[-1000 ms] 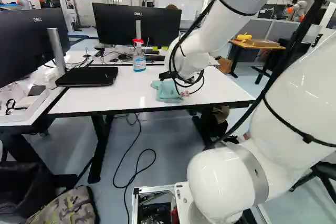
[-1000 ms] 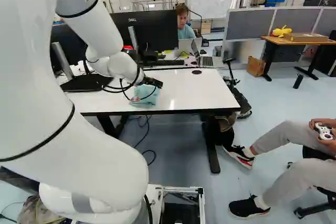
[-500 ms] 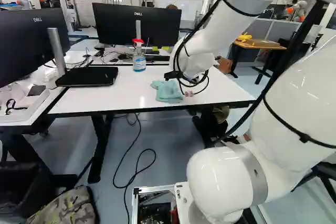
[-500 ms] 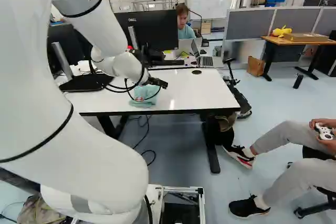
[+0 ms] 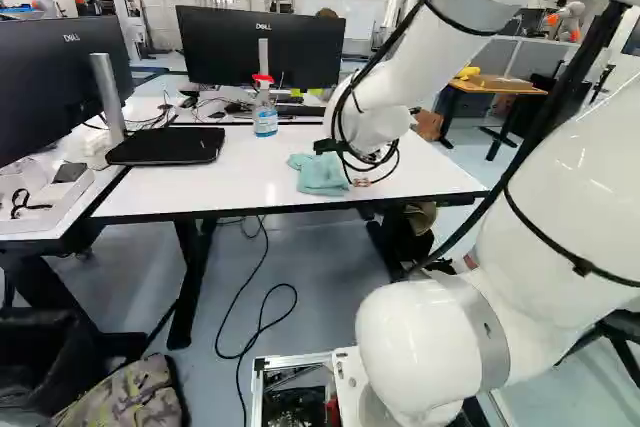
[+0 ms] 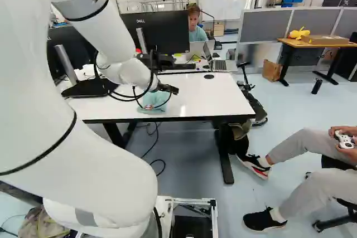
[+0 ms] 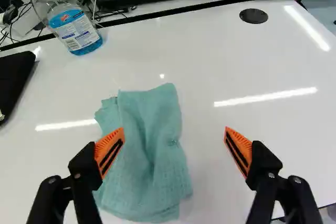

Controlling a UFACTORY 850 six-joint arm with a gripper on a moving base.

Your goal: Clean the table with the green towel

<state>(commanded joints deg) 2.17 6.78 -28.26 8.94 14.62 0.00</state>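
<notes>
partly hidden behind one of the widely parted jaws, the green towel [image 7: 152, 161] on the white table [image 7: 283, 135]

Pretty standard lab space tbh: white walls at the back, a pale bluish floor [image 6: 301, 107], grey partition panels [image 6: 314, 24] off to the right of the right base view, with a wooden-topped desk [image 6: 329, 44] in front of them. Bright glare streaks on the white tabletop [image 5: 200, 192] too.

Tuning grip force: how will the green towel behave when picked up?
The towel will likely sag, given its soft folds. Probably light: it looks like thin cloth. Overlapping layers may part if pinched shallowly.
</notes>
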